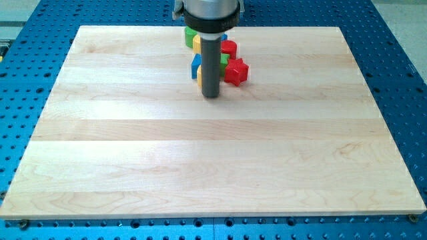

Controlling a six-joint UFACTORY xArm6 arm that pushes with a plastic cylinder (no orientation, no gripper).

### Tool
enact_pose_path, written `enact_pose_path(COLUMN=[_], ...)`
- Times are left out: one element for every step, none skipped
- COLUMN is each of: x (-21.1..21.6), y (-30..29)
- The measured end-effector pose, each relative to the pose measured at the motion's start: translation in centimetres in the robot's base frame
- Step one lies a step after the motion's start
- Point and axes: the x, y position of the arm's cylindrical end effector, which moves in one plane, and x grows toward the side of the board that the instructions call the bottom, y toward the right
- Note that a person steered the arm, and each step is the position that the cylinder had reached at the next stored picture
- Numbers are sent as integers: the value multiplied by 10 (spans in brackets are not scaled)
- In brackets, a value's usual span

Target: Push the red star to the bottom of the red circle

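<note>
The near half of the desk (200, 173), a pale wooden board lying on a blue perforated base (400, 100), carries only bare wood grain running from the view's left to the view's right. Further up, just above the middle, my tip (211, 97) rests on the board at the end of a straight dark rod that drops from the arm's housing at the view's top edge. There is no end effector with jaws here, only this rod, so it holds nothing and has no width to speak of. The tip sits at the near edge of a tight cluster of blocks. Just to the view's right of the rod lies the red star (236, 71), close beside the tip but slightly above it. Above the star, nearly touching it, is the red circle (229, 48), so the star already lies on the circle's bottom side. Between the rod and the star a small green block (224, 60) peeks out, its shape hidden. On the rod's left edge a yellow block (199, 75) and a blue block (195, 65) show only as slivers. Farthest back, near the board's top edge, sit another yellow block (197, 44) and a green block (190, 35), both partly covered by the arm.
</note>
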Motion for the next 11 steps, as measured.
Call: enact_pose_path(x=[-24, -13, 4, -6, -47, -57, -40, -40, -40, -40, -36], y=[0, 29, 87, 110, 89, 62, 62, 62, 62, 78, 84])
